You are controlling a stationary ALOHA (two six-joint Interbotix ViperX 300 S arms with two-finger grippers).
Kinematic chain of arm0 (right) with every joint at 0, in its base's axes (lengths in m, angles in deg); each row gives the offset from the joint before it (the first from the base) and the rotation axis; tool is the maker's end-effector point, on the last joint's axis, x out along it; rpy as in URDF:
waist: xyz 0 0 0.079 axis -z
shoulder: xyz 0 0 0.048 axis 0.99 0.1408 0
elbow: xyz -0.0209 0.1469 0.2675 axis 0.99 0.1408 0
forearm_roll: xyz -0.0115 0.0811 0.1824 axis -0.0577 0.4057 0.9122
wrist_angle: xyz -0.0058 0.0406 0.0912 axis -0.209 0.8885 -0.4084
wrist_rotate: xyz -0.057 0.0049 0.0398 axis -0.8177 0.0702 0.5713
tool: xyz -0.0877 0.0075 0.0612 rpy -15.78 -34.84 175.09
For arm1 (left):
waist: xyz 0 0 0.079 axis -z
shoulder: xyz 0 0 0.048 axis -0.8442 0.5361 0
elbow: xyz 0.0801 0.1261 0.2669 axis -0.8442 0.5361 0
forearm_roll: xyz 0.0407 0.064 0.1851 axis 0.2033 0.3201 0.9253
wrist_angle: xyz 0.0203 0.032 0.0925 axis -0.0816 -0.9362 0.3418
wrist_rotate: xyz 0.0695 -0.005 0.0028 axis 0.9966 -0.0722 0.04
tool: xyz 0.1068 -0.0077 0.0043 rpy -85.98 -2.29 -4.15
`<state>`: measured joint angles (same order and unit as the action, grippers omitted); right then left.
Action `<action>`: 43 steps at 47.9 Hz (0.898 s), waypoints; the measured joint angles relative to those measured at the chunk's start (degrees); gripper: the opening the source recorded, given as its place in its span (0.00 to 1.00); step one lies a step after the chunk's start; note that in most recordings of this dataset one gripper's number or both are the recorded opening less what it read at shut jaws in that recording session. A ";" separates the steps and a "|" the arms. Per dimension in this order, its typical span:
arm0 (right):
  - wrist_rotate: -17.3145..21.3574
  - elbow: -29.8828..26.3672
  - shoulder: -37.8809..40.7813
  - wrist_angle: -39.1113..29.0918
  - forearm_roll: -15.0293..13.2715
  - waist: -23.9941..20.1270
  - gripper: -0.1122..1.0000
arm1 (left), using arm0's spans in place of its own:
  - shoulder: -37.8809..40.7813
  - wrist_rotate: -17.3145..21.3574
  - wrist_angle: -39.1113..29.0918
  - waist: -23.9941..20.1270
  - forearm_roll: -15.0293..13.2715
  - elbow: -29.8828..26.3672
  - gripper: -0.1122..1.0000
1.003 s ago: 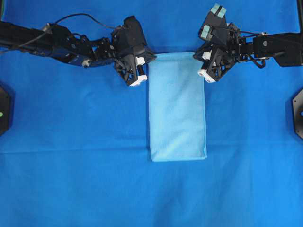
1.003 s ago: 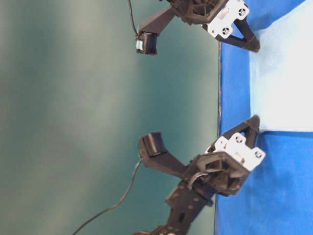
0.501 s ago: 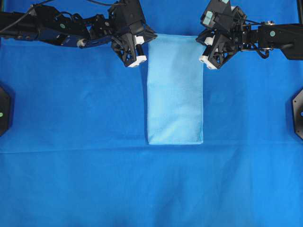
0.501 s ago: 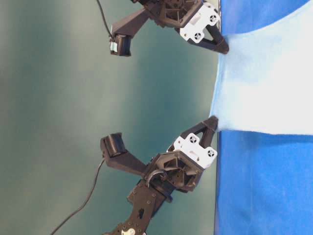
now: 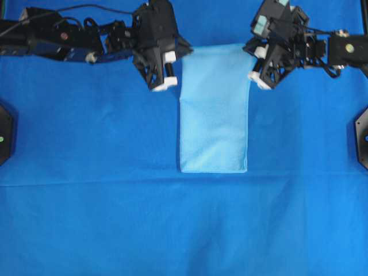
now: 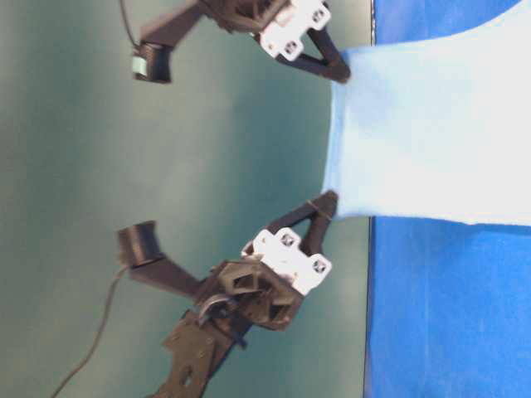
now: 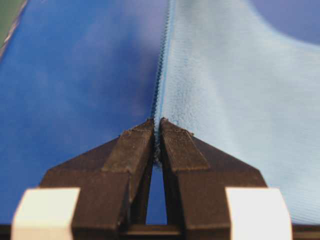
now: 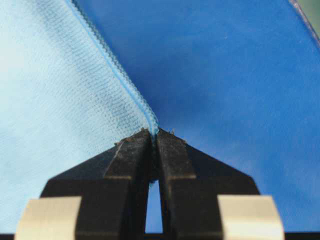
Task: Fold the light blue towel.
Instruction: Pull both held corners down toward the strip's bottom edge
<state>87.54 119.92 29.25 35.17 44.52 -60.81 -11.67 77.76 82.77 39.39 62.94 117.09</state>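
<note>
Light blue towel (image 5: 213, 109) is a long narrow strip running 12-to-6 down the middle of the overhead view, on the royal-blue desk covering (image 5: 92, 201). Its 6 o'clock end lies flat on the covering, edge straight and square. Its 12 o'clock end is off the surface: the table-level view shows that end hanging clear of the desk edge (image 6: 370, 332) against the green backdrop (image 6: 83, 166), stretched between the two arms. Left pincer (image 5: 179, 53) is clamped on the towel's 12 o'clock corner on the 9 o'clock side; the left wrist view shows both fingertips (image 7: 135, 145) pressed together on the stitched hem (image 7: 161, 75), with cloth running away from the tips. Right pincer (image 5: 248, 53) is clamped on the matching corner on the 3 o'clock side; the right wrist view shows the tips (image 8: 172, 147) pinching the hem corner, towel spreading toward 10 o'clock, bare covering toward 2 o'clock. The edge between the two grips looks taut with a slight sag. Both arms come in from the upper corners of the overhead view, left from 10 o'clock, right from 2 o'clock. Black mounts (image 5: 361, 135) sit at the 3 and 9 o'clock edges.
</note>
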 measured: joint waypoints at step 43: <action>14.33 5.19 2.64 -1.67 9.76 -24.87 0.14 | 2.81 -8.53 2.11 20.30 -0.18 7.65 0.13</action>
<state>101.87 125.10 31.89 33.50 54.28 -85.69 -8.86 69.23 84.88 59.69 62.76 124.74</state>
